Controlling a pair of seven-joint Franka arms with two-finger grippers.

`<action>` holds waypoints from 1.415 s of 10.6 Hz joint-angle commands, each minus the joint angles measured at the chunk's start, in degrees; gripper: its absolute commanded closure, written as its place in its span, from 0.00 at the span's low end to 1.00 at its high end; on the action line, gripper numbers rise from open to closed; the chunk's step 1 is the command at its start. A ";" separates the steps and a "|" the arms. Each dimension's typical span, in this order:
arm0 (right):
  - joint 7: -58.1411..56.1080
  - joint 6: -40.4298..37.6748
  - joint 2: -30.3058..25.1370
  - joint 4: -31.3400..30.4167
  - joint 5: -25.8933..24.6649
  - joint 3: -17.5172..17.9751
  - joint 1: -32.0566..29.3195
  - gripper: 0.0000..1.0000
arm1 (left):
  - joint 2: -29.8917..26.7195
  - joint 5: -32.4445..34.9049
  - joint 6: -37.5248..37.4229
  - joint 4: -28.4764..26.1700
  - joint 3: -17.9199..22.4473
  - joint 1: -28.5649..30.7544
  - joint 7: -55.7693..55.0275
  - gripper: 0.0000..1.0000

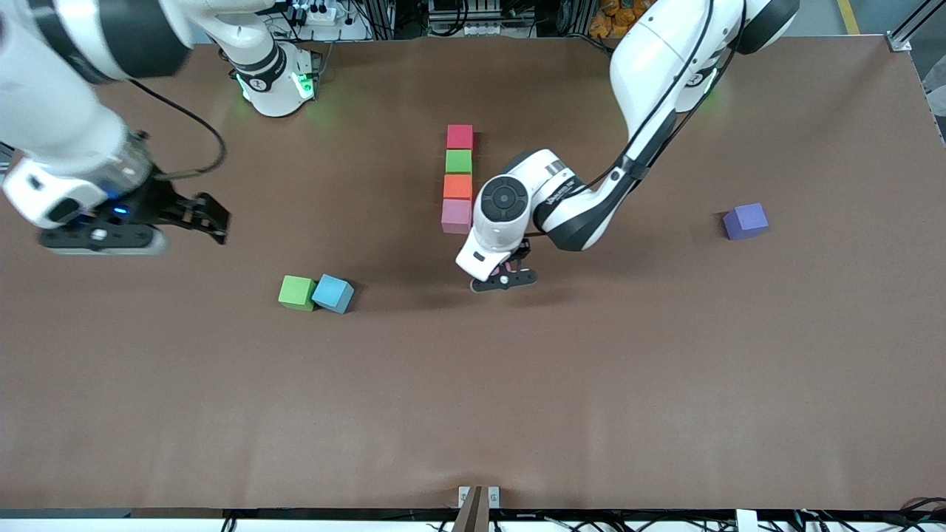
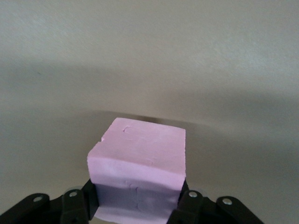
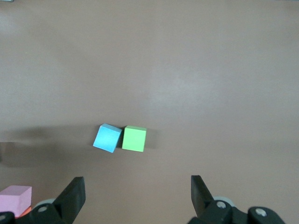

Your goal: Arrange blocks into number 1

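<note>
My left gripper [image 1: 505, 278] is closed on a pink block [image 2: 140, 161], its fingers [image 2: 77, 205] pressed against the block's two sides. It hangs low over the worktop [image 1: 591, 384], just nearer the front camera than the column of blocks, which I take as my landmark. That column runs toward the front camera: red block [image 1: 460, 137], then green block [image 1: 458, 161], orange block [image 1: 457, 186] and a second pink block [image 1: 456, 216], each touching the next.

My right gripper [image 1: 211, 216] is moving with its fingers [image 3: 72, 198] spread wide and nothing between them, over the worktop well off from the column toward the right arm's end.

A loose green block [image 1: 297, 292] and a blue block [image 1: 333, 293] lie touching, nearer the front camera than the column and toward the right arm's end. A purple block [image 1: 745, 221] sits alone, well apart from the column toward the left arm's end.
</note>
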 commanded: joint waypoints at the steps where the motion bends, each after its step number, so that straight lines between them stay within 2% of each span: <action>1: -2.26 -3.32 0.24 3.68 -0.63 0.21 -1.43 0.00 | 2.75 -3.34 -0.72 3.83 0.90 -3.39 -2.61 1.00; 3: -2.44 -3.24 0.06 3.86 -0.54 -0.49 -1.51 0.00 | 4.07 -3.43 -0.72 5.16 0.90 -4.54 -4.03 1.00; 4: -4.35 -2.89 0.06 4.39 -0.37 -1.97 -1.34 0.00 | 4.25 -3.43 -0.72 5.16 0.90 -5.33 -4.03 1.00; 6: -10.59 -2.62 0.15 4.48 4.27 -6.79 -0.99 0.00 | 5.21 -3.43 -0.72 5.16 1.08 -5.95 -4.38 1.00; 7: -11.05 -2.88 0.15 4.48 4.29 -7.61 -0.99 0.00 | 5.21 -3.43 -0.72 5.16 1.08 -6.21 -4.55 1.00; 12: -11.49 -3.23 0.68 4.48 4.47 -7.70 -3.18 0.00 | 5.65 -3.43 -0.72 4.98 1.08 -7.18 -4.82 1.00; 15: -16.41 -2.54 0.85 3.52 4.73 -7.88 -5.12 0.00 | 6.62 -3.35 -0.72 4.89 1.25 -8.32 -4.99 1.00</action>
